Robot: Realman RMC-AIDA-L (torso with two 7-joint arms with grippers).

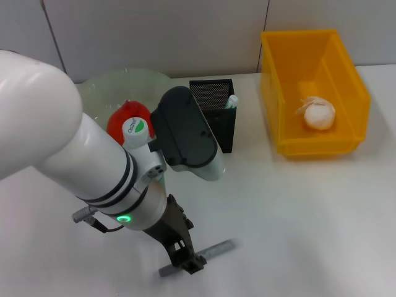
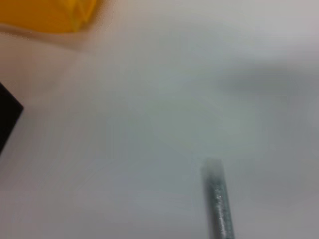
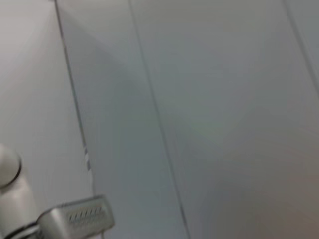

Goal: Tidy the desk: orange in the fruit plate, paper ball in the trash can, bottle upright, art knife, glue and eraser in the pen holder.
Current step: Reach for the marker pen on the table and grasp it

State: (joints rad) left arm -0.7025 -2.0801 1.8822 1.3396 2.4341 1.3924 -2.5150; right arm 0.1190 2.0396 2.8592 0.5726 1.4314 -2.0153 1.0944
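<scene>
My left gripper point(image 1: 187, 255) is low over the near edge of the table, opening over the grey art knife point(image 1: 213, 251), which sticks out on both sides of its jaws. The knife's end also shows in the left wrist view point(image 2: 218, 199) on the white table. The black mesh pen holder point(image 1: 213, 114) stands mid-table with the white-topped glue point(image 1: 231, 100) in it. The paper ball point(image 1: 319, 114) lies in the yellow trash bin point(image 1: 278, 93). The white-capped bottle point(image 1: 129, 122) stands upright by the glass fruit plate point(image 1: 117, 80). The orange and the eraser are hidden. My right gripper is out of view.
My left arm point(image 1: 93, 161) covers much of the table's left half and part of the plate. The right wrist view shows only grey wall panels point(image 3: 199, 99) and part of a white robot arm. Bare white table lies between the pen holder and the bin.
</scene>
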